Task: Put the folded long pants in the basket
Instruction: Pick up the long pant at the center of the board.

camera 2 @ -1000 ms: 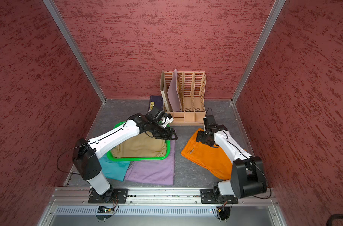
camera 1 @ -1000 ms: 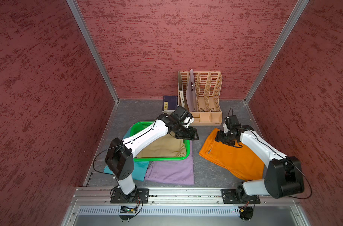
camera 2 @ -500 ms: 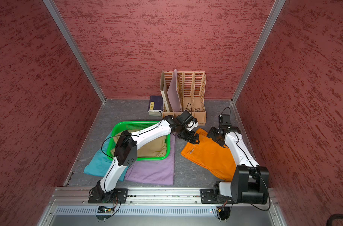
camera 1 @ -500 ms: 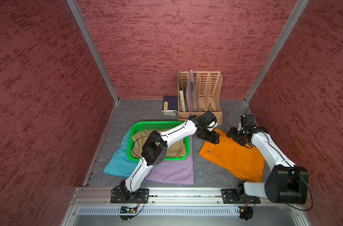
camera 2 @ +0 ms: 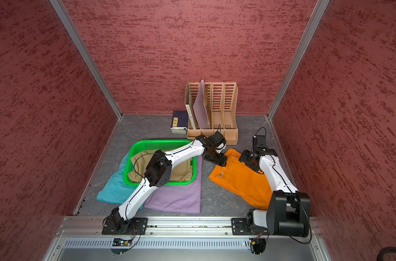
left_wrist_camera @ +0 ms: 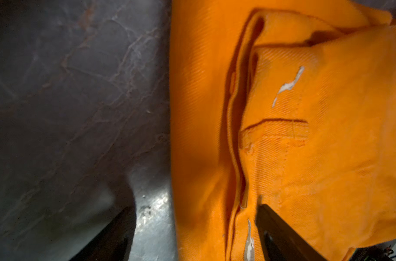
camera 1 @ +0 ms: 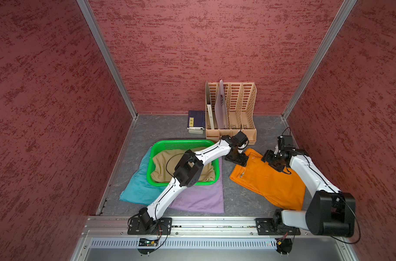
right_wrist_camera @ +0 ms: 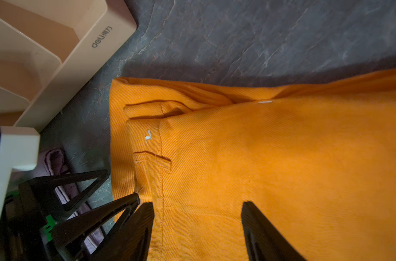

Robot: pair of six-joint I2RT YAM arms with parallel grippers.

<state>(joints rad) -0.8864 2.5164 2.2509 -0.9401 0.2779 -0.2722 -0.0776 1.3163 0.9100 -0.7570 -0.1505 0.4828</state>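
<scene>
Left gripper (left_wrist_camera: 194,208) hung with its jaws spread wide and nothing between them, straddling the waistband edge of the orange pants (left_wrist_camera: 305,135). One finger was over the bare grey floor (left_wrist_camera: 79,113) and the other over orange cloth. Whether either tip touched down could not be told.

From the left in a top view, the teal pants (camera 1: 136,187) lay flat on the floor, their far part tucked under the green basket (camera 1: 181,142). The tan pants (camera 1: 163,162) lay folded inside the basket. The lilac pants (camera 1: 199,198) lay just beside the teal ones, also partly under the basket's near edge. Farther back, a dark blue book (camera 1: 196,119) lay next to the beige file organiser (camera 1: 244,133).

Right of the basket, across a strip of bare floor, the orange pants were spread out, not in the basket. The right gripper (camera 1: 270,161) hovered over the middle of their far edge. The right wrist view showed its jaws apart above the cloth, gripping nothing, with the left gripper's fingers just beside them.
</scene>
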